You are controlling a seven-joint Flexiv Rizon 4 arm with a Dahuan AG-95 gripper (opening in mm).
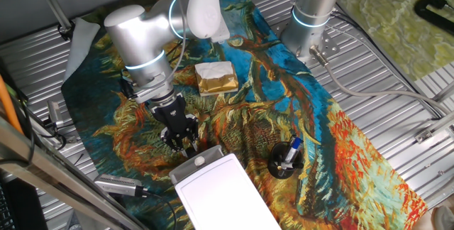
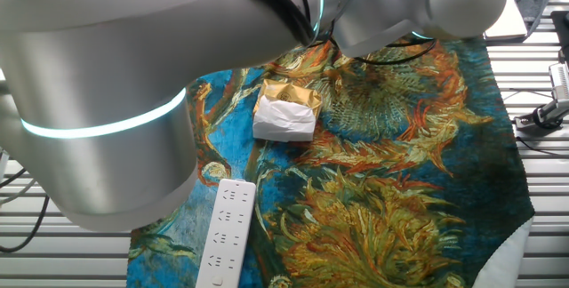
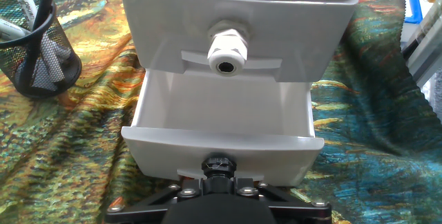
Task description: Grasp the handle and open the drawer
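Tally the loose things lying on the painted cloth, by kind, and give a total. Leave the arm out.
White drawer box: 1
Gold-and-white block: 1
Black mesh pen holder: 1
Long white bar: 1
Total: 4

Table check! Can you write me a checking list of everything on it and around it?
Surface: painted cloth over a slatted metal table.
Job's things: lower drawer of the white box stands pulled open; nothing is on the upper knob.
Clutter: mesh pen holder with pens; gold-and-white block; white power strip.
Grippers: the gripper is at the open drawer's front; it is nearly shut.
Cables: grey cables on the bare metal.
Surroundings: the robot arm's own base.
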